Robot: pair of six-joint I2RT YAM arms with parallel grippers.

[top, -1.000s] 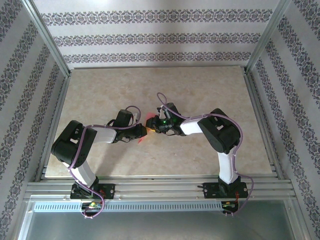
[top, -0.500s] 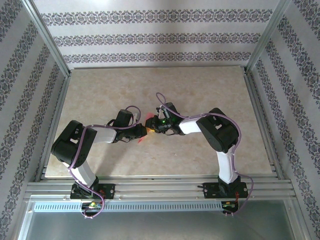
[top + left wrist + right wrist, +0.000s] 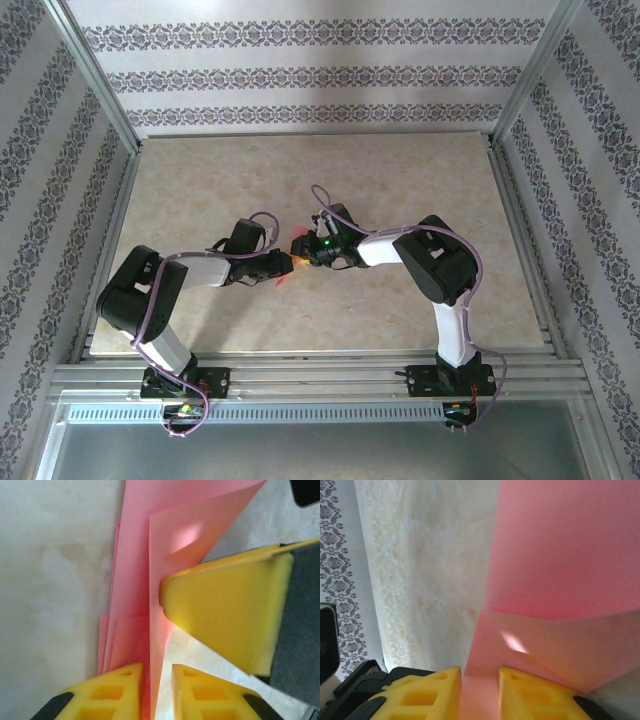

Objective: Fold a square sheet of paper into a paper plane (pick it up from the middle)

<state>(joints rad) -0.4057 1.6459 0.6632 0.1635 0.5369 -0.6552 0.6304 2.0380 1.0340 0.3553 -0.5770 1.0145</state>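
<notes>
Your left arm [image 3: 190, 268] has swung its elbow out toward the left edge of the desk [image 3: 420, 170] and a bit nearer its base. The left gripper [image 3: 157, 672] has eased its jaws a little around the folded pink paper [image 3: 135, 570]. Your right gripper [image 3: 300, 242] has barely moved.

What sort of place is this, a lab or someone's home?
Probably a robot test booth: two arms bolted to a metal frame, working pink paper on a marbled table, boxed in by patterned walls.
</notes>
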